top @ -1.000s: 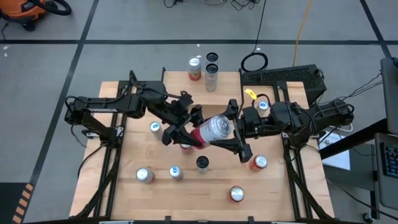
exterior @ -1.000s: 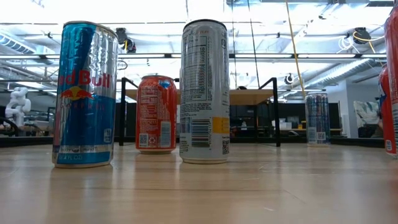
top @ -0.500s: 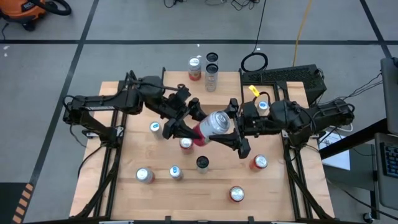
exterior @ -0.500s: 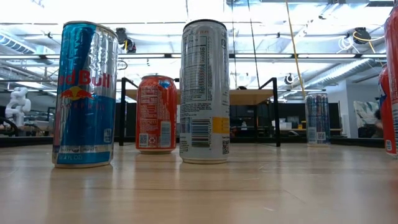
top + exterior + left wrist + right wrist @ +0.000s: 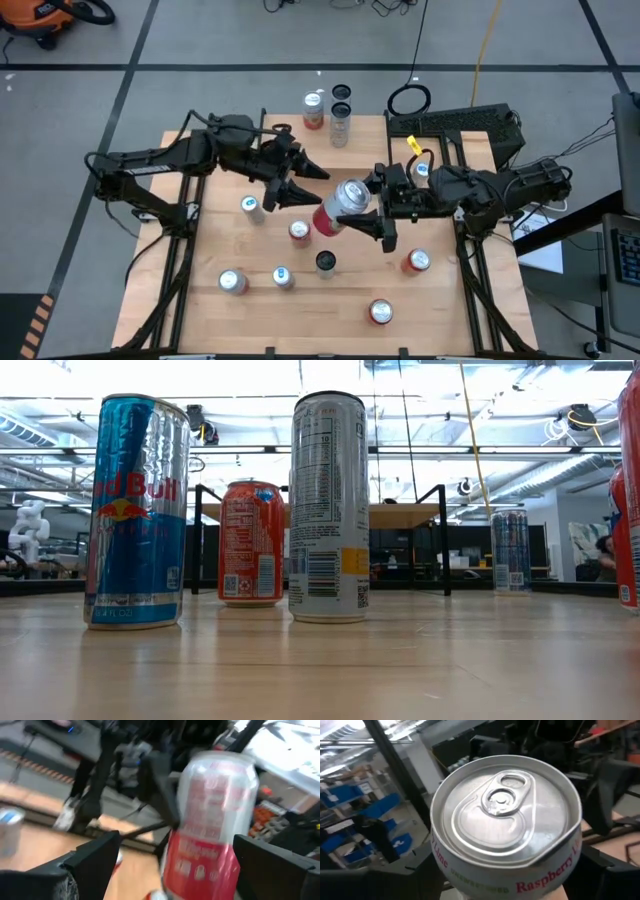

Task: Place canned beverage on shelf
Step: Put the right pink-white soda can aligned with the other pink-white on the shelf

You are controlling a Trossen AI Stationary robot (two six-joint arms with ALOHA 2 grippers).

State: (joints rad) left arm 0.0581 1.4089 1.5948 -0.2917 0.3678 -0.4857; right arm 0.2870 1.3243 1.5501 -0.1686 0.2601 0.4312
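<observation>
Mid-frame, my right jaws [image 5: 372, 212] grip the raspberry-lime can [image 5: 342, 205], tilted, top toward upper right; my left jaws [image 5: 300, 183], released, flank it upper-left.

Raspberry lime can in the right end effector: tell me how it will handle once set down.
The raspberry lime can is tall and narrow, so probably tippy. Its smooth round wall would likely roll if it fell. The tab looks unopened, so it is probably full and fairly heavy.

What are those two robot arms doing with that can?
The right gripper is holding a red and silver can tilted in the air above the middle of the table. The left gripper hangs beside the can with its fingers open, not touching it. Other cans stand on the table, and three on the shelf.
</observation>
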